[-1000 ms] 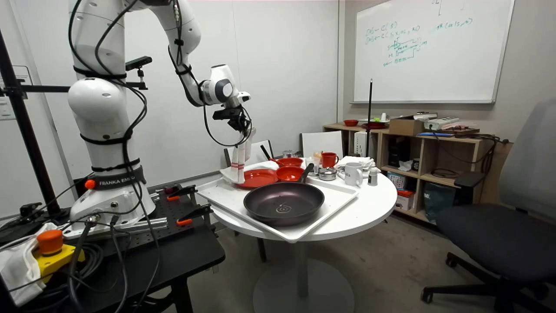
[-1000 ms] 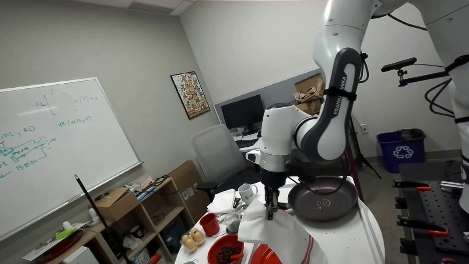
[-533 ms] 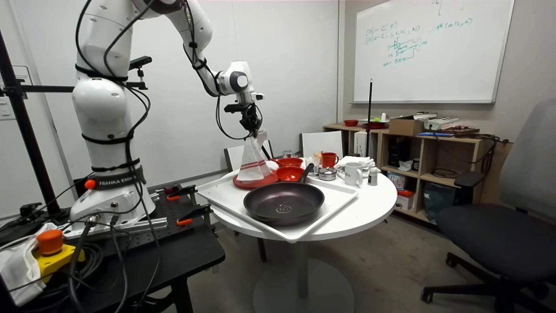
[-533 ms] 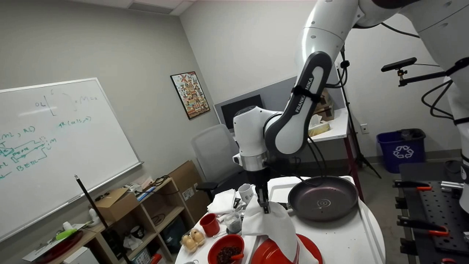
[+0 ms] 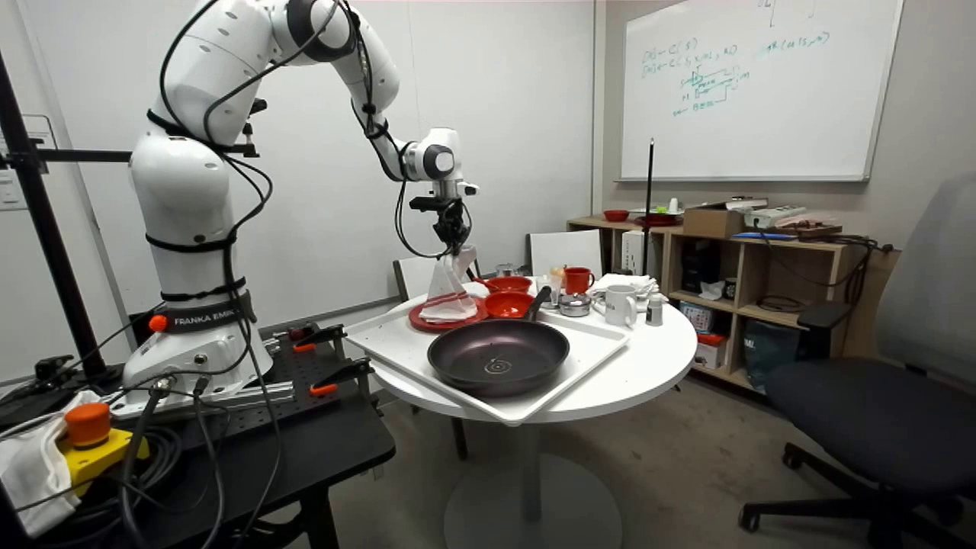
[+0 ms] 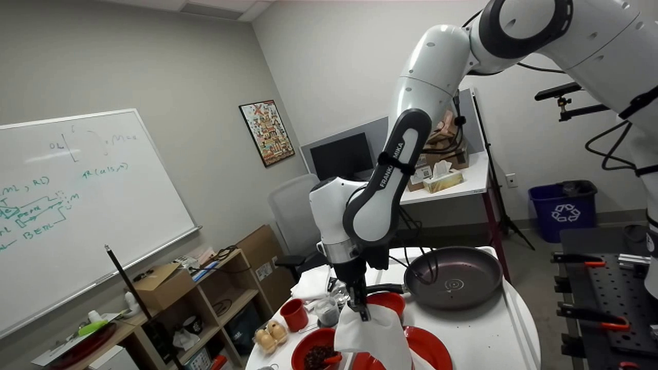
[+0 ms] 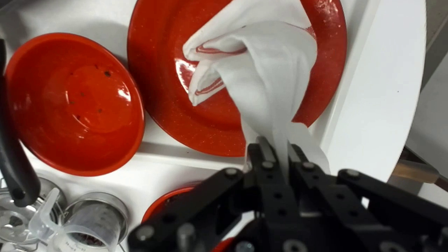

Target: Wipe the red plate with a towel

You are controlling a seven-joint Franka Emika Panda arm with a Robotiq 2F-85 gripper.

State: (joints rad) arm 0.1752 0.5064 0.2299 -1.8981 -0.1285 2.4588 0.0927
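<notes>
The red plate lies flat on the white tray and also shows in an exterior view and in the wrist view. My gripper is shut on a white towel with red stripes. The towel hangs from the fingers and its lower end rests folded on the plate, covering part of it. In both exterior views the gripper is above the plate, with the towel reaching down onto it.
A black frying pan stands on the white tray. A red bowl with dark specks sits close beside the plate. Off the tray are another red bowl with dark contents, a red mug, eggs and a white mug.
My gripper has moved away from the robot base across the plate, then lower, carrying the towel. The towel's hanging end has shifted from the plate's near side onto its middle and now bunches there.
</notes>
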